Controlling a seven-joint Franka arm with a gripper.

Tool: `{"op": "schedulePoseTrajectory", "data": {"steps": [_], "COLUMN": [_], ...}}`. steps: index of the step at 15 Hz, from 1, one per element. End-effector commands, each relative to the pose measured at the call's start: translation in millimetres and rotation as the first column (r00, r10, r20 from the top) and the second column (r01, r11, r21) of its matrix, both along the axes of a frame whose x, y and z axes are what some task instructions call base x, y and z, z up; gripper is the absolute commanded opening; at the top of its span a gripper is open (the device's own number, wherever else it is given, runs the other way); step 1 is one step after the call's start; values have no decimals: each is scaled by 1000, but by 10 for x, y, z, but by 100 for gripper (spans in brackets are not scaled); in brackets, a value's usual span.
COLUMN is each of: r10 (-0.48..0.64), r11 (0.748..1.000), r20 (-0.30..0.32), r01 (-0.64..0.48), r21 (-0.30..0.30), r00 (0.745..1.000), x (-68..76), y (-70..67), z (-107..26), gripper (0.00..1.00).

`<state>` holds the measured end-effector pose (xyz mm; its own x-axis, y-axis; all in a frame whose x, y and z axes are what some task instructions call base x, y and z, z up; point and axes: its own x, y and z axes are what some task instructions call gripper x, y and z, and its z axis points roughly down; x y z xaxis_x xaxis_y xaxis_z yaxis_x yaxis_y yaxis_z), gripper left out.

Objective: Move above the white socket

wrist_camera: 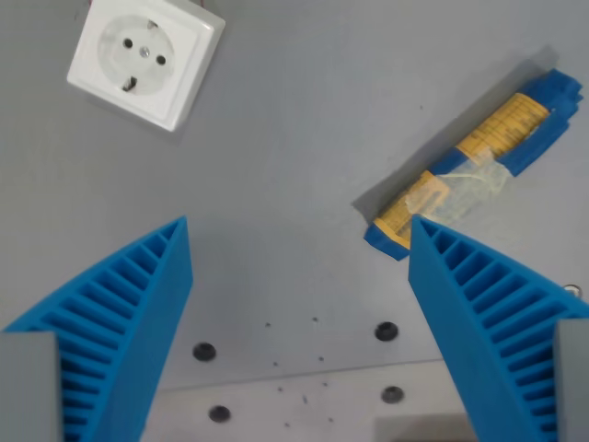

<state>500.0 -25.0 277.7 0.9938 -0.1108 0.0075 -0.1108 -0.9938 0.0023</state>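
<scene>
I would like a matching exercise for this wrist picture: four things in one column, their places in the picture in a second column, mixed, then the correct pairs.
Things:
1. white socket
2. blue and yellow object
3. dark screw holes
4. fingers

Places:
A. bottom middle
B. upper left corner
C. lower left and lower right
D. right side, lying diagonally

Pairs: 1-B, 2-D, 3-A, 4-C

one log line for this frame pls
gripper open, empty | white socket wrist view's upper left, not centred | blue-yellow block right | grey table
</scene>
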Motion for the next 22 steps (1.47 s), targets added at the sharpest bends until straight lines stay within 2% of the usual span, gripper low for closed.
{"op": "schedulePoseTrajectory", "data": {"steps": [1, 12, 17, 22], "r10": [-219, -382, -438, -465], "r11": [976, 924, 898, 883], "r20": [2, -3, 20, 31], "r01": [219, 382, 439, 466], "r21": [-3, -26, -38, -51], "r00": [976, 924, 899, 885], "x": [129, 402, 464, 524], "y": [99, 387, 501, 599], "z": [-91, -517, -662, -804], "gripper": [100, 100, 100, 100]}}
